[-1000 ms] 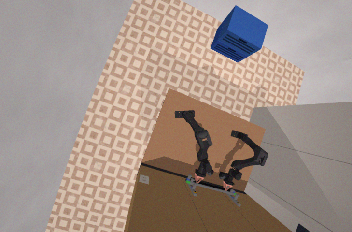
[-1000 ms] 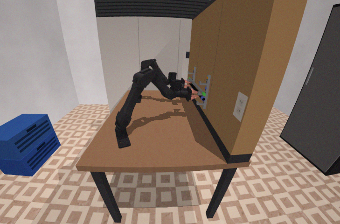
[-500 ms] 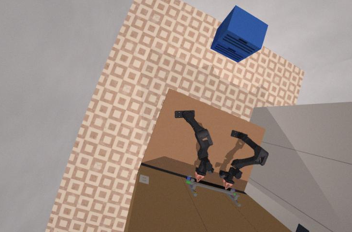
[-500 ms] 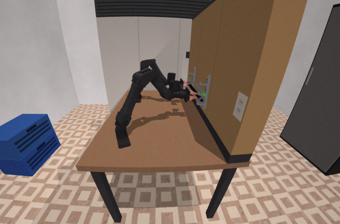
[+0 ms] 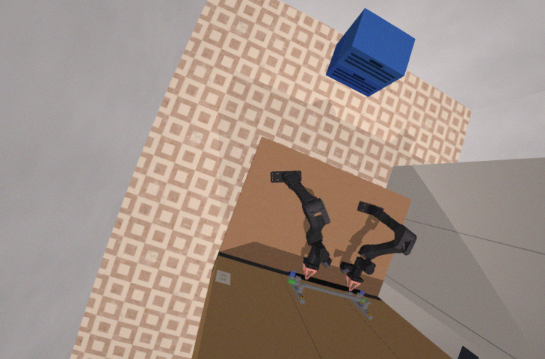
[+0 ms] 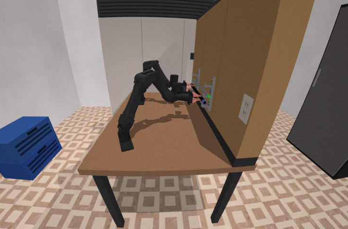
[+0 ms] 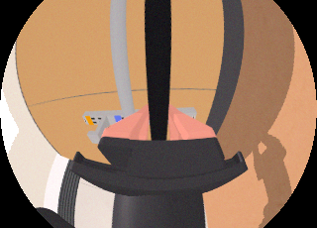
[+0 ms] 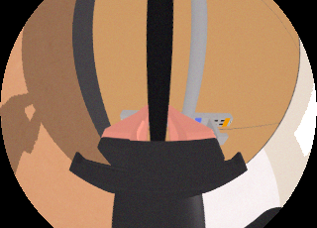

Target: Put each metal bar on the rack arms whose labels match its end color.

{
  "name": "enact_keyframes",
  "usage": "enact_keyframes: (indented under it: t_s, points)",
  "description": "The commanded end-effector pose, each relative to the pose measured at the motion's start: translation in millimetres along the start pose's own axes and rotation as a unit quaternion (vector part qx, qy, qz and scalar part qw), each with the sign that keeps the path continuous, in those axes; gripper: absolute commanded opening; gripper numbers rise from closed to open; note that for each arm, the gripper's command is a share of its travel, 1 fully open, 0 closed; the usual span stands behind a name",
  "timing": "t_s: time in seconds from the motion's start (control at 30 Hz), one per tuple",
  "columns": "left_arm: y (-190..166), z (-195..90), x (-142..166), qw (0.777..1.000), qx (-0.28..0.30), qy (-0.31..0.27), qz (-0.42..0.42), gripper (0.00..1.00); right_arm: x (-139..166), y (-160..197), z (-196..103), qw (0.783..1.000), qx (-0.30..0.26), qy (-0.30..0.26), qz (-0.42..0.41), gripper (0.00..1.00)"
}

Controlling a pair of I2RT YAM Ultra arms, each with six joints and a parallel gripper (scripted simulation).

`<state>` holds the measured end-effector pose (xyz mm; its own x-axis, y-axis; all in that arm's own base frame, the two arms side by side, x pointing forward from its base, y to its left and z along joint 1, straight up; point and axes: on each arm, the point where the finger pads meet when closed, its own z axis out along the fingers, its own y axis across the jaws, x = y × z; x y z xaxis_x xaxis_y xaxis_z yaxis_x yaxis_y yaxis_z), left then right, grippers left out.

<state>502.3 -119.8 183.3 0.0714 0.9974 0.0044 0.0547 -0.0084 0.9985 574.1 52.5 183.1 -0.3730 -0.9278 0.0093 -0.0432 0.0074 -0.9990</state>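
A black bar with blue ends is level, just in front of the rack's lower arms; whether it touches them is unclear. My left gripper and my right gripper are shut on it near opposite ends. A grey bar with green ends lies on the middle arms, behind and above. The rack upright has an orange label on top, blue in the middle, green lowest.
The rack hangs on the brown wall panel, which has a black strip along its foot. An outlet is on the panel. The rack's upper arms carry no bar.
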Motion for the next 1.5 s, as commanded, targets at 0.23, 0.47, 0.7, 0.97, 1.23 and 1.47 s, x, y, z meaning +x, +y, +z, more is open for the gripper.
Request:
enact_keyframes:
  t_s: [0.23,0.47,0.7,0.97,1.23,1.47]
  points:
    - [21.2,-12.1,0.6,1.0,-0.028,0.006,-0.002,0.0,3.7,-21.5,-12.3,1.0,0.021,0.007,0.005,0.0]
    - [19.8,-18.3,0.5,1.0,-0.028,0.005,-0.002,0.0,3.6,-20.3,-18.5,1.0,0.021,0.007,0.005,0.0]
    - [18.5,-24.5,0.4,1.0,-0.028,0.005,-0.002,0.0,3.5,-19.1,-24.8,1.0,0.021,0.007,0.005,0.0]
    - [26.3,-25.8,0.4,1.0,-0.028,0.005,-0.002,0.0,3.5,-27.0,-26.0,1.0,0.021,0.007,0.005,0.0]
    - [39.2,-26.6,0.5,1.0,-0.028,0.005,-0.002,0.0,3.7,-39.9,-26.6,1.0,0.021,0.007,0.005,0.0]
    - [48.3,-27.1,0.5,1.0,-0.028,0.005,-0.002,0.0,3.8,-49.1,-26.9,1.0,0.021,0.007,0.005,0.0]
